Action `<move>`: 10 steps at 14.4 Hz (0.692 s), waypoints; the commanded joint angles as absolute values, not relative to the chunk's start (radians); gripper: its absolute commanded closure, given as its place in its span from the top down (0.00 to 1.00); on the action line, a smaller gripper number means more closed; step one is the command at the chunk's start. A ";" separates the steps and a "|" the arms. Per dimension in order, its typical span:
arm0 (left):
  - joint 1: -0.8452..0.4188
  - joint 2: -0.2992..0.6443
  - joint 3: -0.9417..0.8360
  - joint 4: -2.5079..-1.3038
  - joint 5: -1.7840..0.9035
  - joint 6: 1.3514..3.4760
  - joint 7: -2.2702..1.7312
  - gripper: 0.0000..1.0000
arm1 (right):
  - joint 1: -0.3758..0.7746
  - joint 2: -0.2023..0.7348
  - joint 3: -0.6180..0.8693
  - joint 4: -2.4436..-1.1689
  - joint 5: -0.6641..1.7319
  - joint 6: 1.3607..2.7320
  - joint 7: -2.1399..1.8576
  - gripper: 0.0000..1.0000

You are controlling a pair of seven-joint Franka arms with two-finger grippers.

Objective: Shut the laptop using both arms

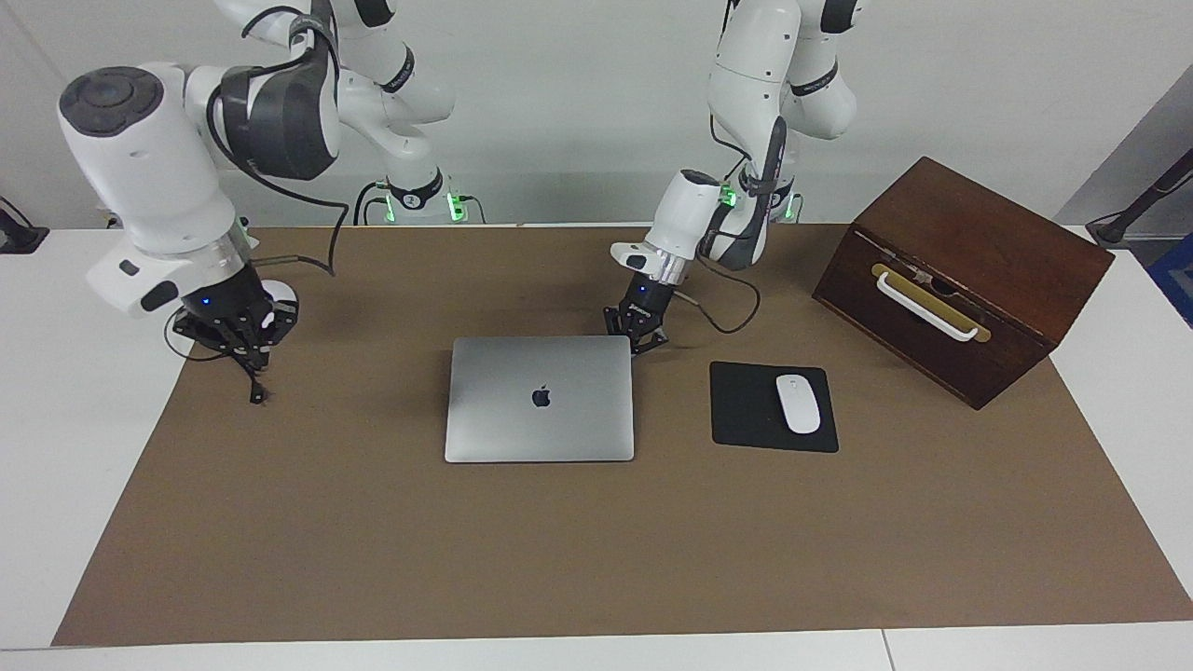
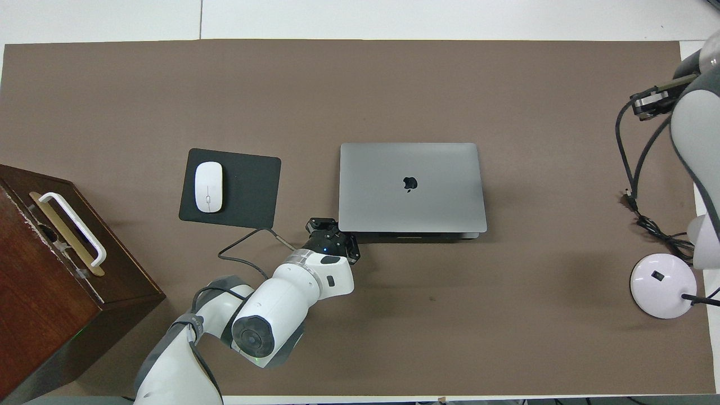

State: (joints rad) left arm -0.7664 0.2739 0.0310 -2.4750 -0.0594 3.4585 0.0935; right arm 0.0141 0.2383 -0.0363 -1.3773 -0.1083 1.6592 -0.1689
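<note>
The silver-grey laptop point(image 1: 541, 399) point(image 2: 410, 185) lies flat in the middle of the brown mat with its lid down and the dark logo facing up. My left gripper point(image 1: 637, 340) point(image 2: 333, 232) is shut and sits low at the laptop's corner nearest the robots, on the side toward the left arm's end of the table. My right gripper point(image 1: 235, 337) hangs apart from the laptop, high up at the right arm's end of the table. In the overhead view only the right arm's wrist point(image 2: 694, 112) shows at the picture's edge.
A black mouse pad point(image 1: 746, 410) point(image 2: 247, 188) with a white mouse point(image 1: 798, 403) point(image 2: 208, 187) lies beside the laptop. A dark wooden box point(image 1: 960, 280) point(image 2: 50, 270) stands at the left arm's end. A white lamp base point(image 2: 661, 278) and its black cord point(image 1: 253, 384) point(image 2: 647, 222) lie at the right arm's end.
</note>
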 commanded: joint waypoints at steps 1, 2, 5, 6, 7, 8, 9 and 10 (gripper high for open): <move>-0.775 0.241 0.026 -2.539 -0.041 3.346 0.078 0.00 | 0.000 0.137 -0.020 -1.462 -0.107 1.651 -0.186 0.71; -0.775 0.224 0.026 -2.539 -0.041 3.318 0.078 0.00 | 0.005 0.114 -0.017 -1.479 -0.103 1.649 -0.180 1.00; -0.775 0.172 0.026 -2.539 -0.041 3.229 0.080 0.00 | 0.015 0.092 -0.009 -1.482 -0.019 1.652 -0.108 1.00; -0.775 0.155 0.026 -2.539 -0.043 3.197 0.080 0.00 | 0.020 0.089 -0.005 -1.483 -0.014 1.651 -0.089 1.00; -0.775 0.138 0.026 -2.539 -0.043 3.171 0.080 0.00 | 0.040 0.087 0.003 -1.483 -0.014 1.651 -0.059 1.00; -0.773 0.121 0.026 -2.539 -0.043 3.151 0.080 0.00 | 0.057 0.087 0.005 -1.483 -0.014 1.652 -0.028 1.00; -0.773 0.106 0.026 -2.539 -0.043 3.116 0.080 0.00 | 0.075 0.084 0.005 -1.483 -0.014 1.648 -0.005 1.00; -0.772 0.089 0.026 -2.537 -0.043 3.079 0.080 0.00 | 0.083 0.074 0.005 -1.489 -0.014 1.644 0.003 1.00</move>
State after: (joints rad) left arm -0.7673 0.1520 0.0219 -2.4998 -0.0593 3.1503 0.0932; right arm 0.0658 0.1098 0.0021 -1.4494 -0.0239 1.6419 -0.0342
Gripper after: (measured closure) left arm 0.991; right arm 0.000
